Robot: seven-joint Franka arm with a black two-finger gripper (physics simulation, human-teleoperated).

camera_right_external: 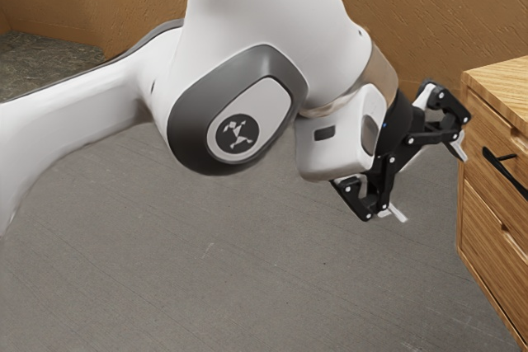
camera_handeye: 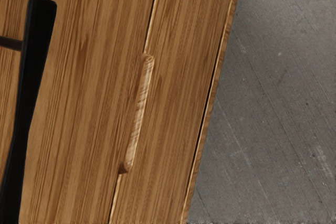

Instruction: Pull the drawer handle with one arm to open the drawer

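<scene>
Exterior view: a white arm reaches toward a wooden cabinet (camera_right_external: 503, 80). Its black gripper (camera_right_external: 425, 179) hangs just in front of the cabinet, fingers spread apart and holding nothing. The black drawer handle (camera_right_external: 503, 166) sits on the cabinet's upper drawer (camera_right_external: 478, 142), clear of the fingers.

Wrist view: the drawer handle (camera_handeye: 31, 103) crosses a flush wooden front, so the drawer's inside is hidden. A wooden grip (camera_handeye: 139, 114) lies beside it, and grey floor (camera_handeye: 278, 103) lies past the cabinet's edge.

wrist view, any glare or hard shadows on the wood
wrist view: no glare on the wooden cabinet front or black drawer handle, flat even light, only a thin shade along the wooden pull; exterior view: soft sheen on the white arm, no hard shadow on the grey floor
</scene>
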